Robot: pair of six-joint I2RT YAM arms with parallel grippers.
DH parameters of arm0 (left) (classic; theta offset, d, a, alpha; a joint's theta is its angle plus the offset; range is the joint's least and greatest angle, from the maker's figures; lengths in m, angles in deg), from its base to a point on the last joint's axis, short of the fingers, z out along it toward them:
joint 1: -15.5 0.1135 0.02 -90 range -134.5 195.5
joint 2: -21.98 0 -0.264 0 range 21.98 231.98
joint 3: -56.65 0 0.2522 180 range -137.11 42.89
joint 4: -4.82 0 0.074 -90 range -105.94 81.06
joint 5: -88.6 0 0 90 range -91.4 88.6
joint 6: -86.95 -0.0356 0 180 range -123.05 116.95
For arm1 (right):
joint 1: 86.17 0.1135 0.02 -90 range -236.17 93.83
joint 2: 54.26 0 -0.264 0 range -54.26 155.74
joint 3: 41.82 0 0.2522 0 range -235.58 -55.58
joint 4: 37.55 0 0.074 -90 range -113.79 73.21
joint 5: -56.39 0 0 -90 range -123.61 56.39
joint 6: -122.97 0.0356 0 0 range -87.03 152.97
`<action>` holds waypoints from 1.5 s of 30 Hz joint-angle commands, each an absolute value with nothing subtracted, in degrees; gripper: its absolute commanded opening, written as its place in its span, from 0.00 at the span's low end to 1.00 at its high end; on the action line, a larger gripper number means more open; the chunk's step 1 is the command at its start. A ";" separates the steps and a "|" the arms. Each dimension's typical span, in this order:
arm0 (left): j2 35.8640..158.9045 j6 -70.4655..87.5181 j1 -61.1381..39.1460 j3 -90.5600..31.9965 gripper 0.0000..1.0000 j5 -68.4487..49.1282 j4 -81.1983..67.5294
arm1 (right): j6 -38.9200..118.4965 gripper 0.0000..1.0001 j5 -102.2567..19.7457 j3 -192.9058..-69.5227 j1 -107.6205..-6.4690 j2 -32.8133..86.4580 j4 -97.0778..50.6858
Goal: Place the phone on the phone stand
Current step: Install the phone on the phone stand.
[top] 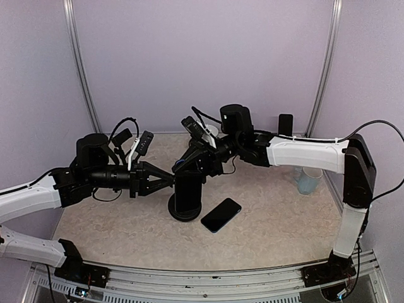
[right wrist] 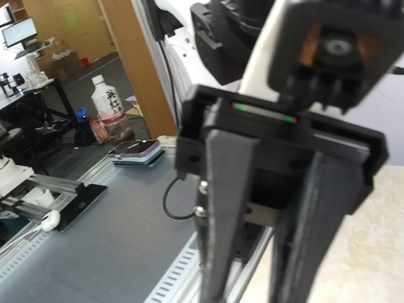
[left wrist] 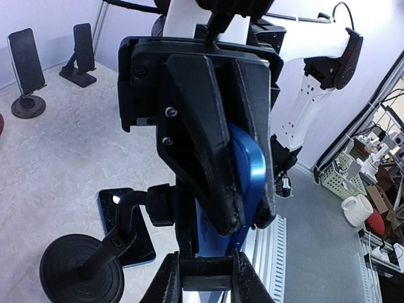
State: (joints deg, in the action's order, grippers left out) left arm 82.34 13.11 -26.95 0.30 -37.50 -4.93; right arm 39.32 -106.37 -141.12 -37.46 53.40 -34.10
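Left wrist: R tool (left wrist: 247, 221) pinches blue phone (left wrist: 246, 170) across faces; L tool (left wrist: 202, 275), just below, nips phone stand (left wrist: 82, 279). Phone prob. stiff, slick, breakable.

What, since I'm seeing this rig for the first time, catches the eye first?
At the centre, the right hand clamps a blue phone at the phone stand, whose holder the left hand appears to grip. A second phone lies flat beside the stand's base.
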 commanded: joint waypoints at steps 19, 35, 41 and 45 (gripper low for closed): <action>78.45 11.63 -26.16 -3.13 0.00 -41.06 -1.41 | 40.49 0.00 -99.54 -143.98 -42.40 52.79 -25.09; 79.97 13.35 -26.24 -2.05 0.06 -39.92 1.41 | 41.14 0.00 -98.96 -144.72 -40.75 53.31 -25.73; 80.24 13.58 -26.33 -1.69 0.14 -39.59 1.93 | 41.27 0.00 -99.42 -144.83 -39.96 53.41 -26.37; 80.40 13.99 -26.33 -1.26 0.18 -39.52 2.67 | 41.53 0.00 -99.49 -145.27 -39.52 53.64 -26.78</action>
